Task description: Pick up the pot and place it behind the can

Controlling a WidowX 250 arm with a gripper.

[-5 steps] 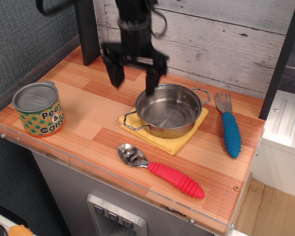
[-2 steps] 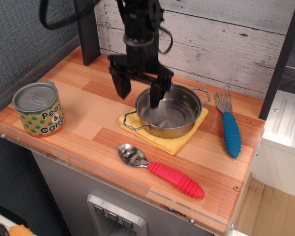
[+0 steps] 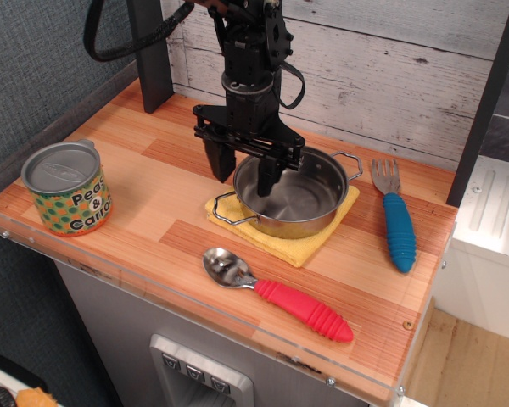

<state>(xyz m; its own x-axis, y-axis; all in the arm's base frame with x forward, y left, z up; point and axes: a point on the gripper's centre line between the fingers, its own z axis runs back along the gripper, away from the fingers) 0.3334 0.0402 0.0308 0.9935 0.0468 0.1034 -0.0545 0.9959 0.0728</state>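
The shiny steel pot with wire loop handles sits on a yellow cloth at the middle of the counter. The can, with a grey lid and a "Peas & Carrots" label, stands at the front left corner. My black gripper hangs open over the pot's left rim. One finger is outside the rim on the left and the other reaches down inside the pot. The rim lies between them, not gripped.
A spoon with a red handle lies in front of the pot. A fork with a blue handle lies to its right. A dark post stands at the back left, and a grey plank wall runs along the back.
My gripper has moved down and to the right, from above the counter behind the pot to straddling the pot's left rim. The pot and can have not moved.
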